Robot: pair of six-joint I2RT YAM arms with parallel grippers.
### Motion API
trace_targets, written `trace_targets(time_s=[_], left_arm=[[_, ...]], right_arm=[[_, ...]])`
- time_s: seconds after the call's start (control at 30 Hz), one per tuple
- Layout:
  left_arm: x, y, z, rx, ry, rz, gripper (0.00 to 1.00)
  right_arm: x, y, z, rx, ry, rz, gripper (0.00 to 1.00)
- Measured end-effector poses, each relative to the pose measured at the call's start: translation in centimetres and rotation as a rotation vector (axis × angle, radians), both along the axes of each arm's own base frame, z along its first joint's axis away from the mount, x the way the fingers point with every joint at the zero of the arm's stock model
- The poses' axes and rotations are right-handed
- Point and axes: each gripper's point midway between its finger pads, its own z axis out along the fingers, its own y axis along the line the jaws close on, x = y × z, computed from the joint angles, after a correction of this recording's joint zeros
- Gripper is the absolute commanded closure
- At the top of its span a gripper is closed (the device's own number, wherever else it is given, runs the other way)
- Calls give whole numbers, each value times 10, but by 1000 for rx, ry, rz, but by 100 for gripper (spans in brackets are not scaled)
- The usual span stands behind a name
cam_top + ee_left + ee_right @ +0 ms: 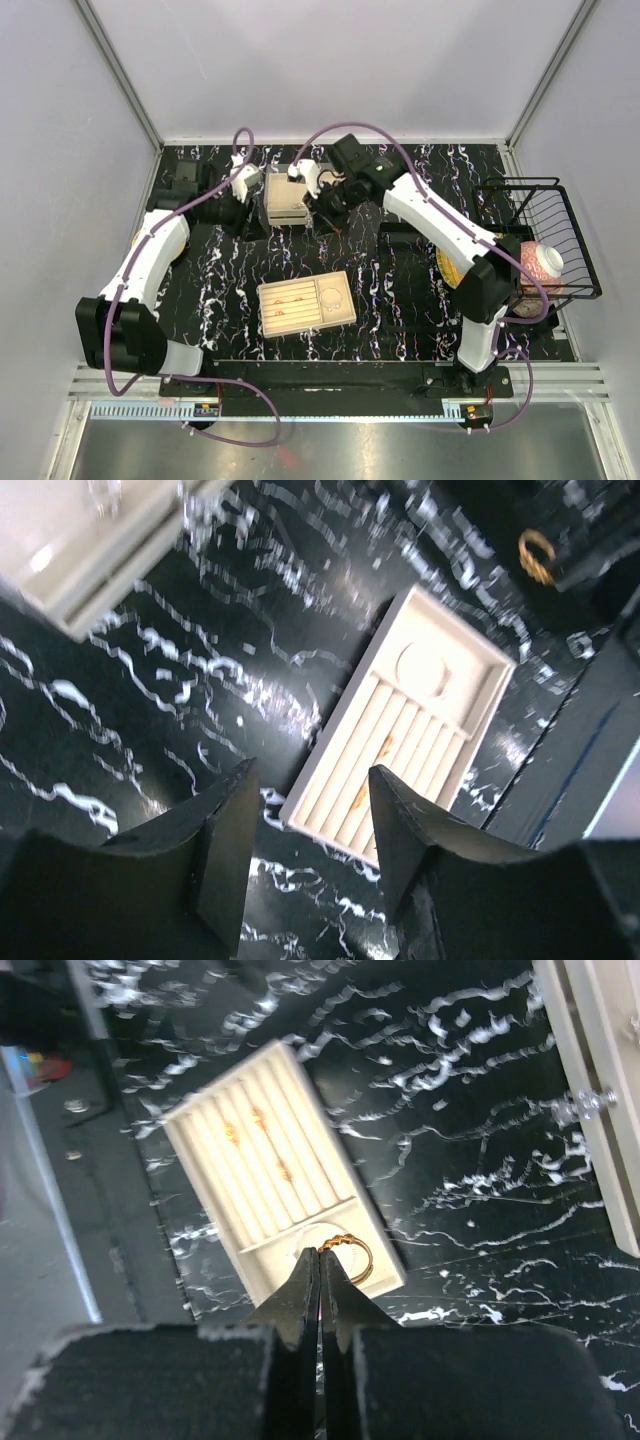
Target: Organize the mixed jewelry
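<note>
The table under both claws was black, streaked all over with thin white marble-like veins. At the tips of the black right claw was a gold ring with a twisted band, and beyond those tips lay a cream tray with a few gold-brown bits in its ribbed rows. The left claw was black too, and purple cables ran along the white arms.

VIEW left wrist | left tool: jaws apart, empty | beyond: beige tray on marbled worktop, gold pieces in slots | top right: gold ring | top left: beige box
</note>
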Motion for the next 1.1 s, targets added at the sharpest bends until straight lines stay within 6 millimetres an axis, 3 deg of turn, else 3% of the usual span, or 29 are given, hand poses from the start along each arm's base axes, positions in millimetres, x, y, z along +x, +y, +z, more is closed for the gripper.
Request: trace_targets(time_s=[0.2,0.3,0.37,0.47,0.67,0.83,1.1], left_arm=[[10,-18,64,-201,-92,-90,47],[9,-30,97,-295,-150,-158,45],[9,-35,112,-346,-179,-188,42],[13,-42,132,-417,-218,-217,36],[22,-46,158,-496,-302,-238,29],[23,-43,161,-493,-377,-277,28],[18,-41,149,-430,-509,-388,24]], right_arm=[[-18,16,98,195,29,118,100],[-3,36,152,358,-7,157,100],[8,43,174,449,-10,164,100],[9,38,173,476,94,145,100],[-3,31,138,403,351,75,100],[-12,33,147,429,414,82,100],[-12,37,154,459,444,85,100]])
